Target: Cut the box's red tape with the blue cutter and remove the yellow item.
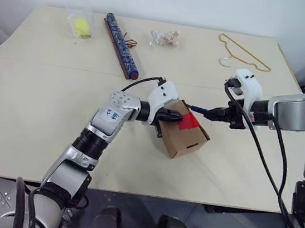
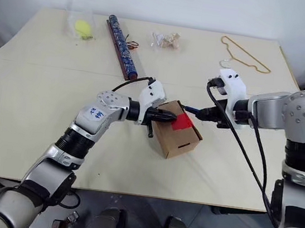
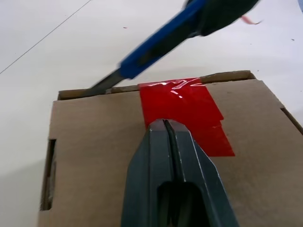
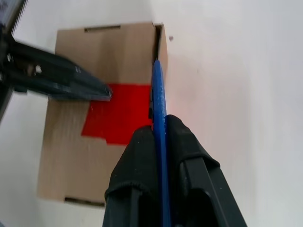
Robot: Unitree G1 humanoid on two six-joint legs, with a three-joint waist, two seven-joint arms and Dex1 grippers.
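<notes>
Now the box (image 1: 183,135) sits tilted near the middle of the desk (image 1: 39,116), its red tape (image 3: 182,111) uncut. The left tool (image 3: 164,124), fingers closed, presses on the taped flap, while the right tool (image 4: 160,124) is clamped on the blue cutter (image 4: 158,101), whose tip rests at the flap seam beside the tape. Cutting appears underway; next, I judge, the blade must be drawn through the tape along that seam.
</notes>
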